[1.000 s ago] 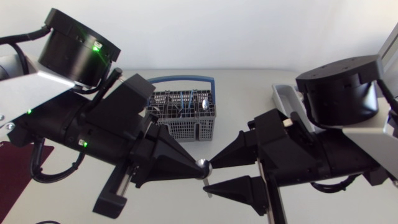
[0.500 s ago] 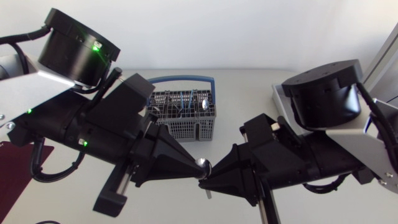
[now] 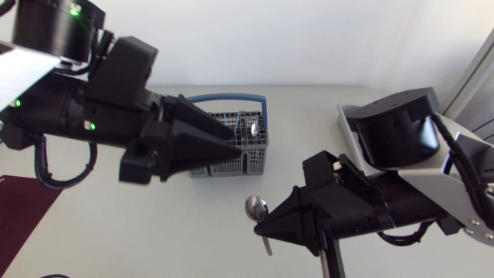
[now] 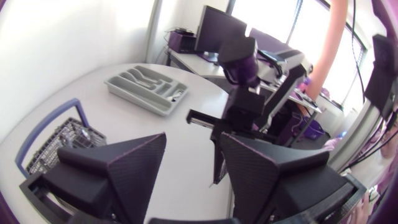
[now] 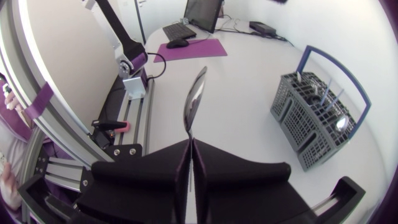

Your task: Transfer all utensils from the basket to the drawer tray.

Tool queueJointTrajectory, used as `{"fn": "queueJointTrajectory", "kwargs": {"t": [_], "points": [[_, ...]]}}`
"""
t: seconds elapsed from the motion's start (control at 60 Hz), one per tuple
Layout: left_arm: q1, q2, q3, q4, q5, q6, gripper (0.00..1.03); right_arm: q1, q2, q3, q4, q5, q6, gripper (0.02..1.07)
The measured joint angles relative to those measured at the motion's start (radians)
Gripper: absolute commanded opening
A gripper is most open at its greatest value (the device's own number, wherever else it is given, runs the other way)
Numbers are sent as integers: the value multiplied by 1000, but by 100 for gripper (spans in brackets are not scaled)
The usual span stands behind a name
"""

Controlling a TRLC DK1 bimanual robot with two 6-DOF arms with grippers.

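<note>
Right gripper (image 3: 264, 225) is clamped tight on the handle of a spoon (image 3: 255, 207), so that the bowl is carried out ahead of the fingertips, above the table (image 3: 154, 224) and in front of the basket (image 3: 258, 158). Gripped this way, the spoon can probably be laid lengthwise into a tray slot. Nothing is held by the left gripper (image 3: 230, 150); its fingers are parted and it is poised at the basket, where more utensils (image 3: 252, 128) are stood, likely for the next pick.

TEXT: none was legible | SURFACES CHECKED: grey plastic mesh utensil basket (image 3: 255, 158); light grey compartmented plastic drawer tray (image 4: 146, 90) | NUMBERS, SIGNS: none was readable
</note>
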Motion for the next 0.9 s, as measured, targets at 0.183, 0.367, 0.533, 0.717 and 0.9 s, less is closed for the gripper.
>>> {"fn": "queueJointTrajectory", "kwargs": {"t": [0.183,0.367,0.533,0.717,0.9], "points": [[123,11,40,45,-125,-47,72,-166,-14,-37,-22,119,-41,8],[150,54,35,67,-309,-44,72,-418,-29,-82,-21,241,-174,8],[150,79,15,85,-397,-18,72,-686,-28,-125,63,315,-327,8],[150,91,-11,100,-429,13,72,-968,47,-135,195,322,-501,8],[150,92,-25,103,-454,43,72,-1159,189,-134,355,323,-628,8]]}}
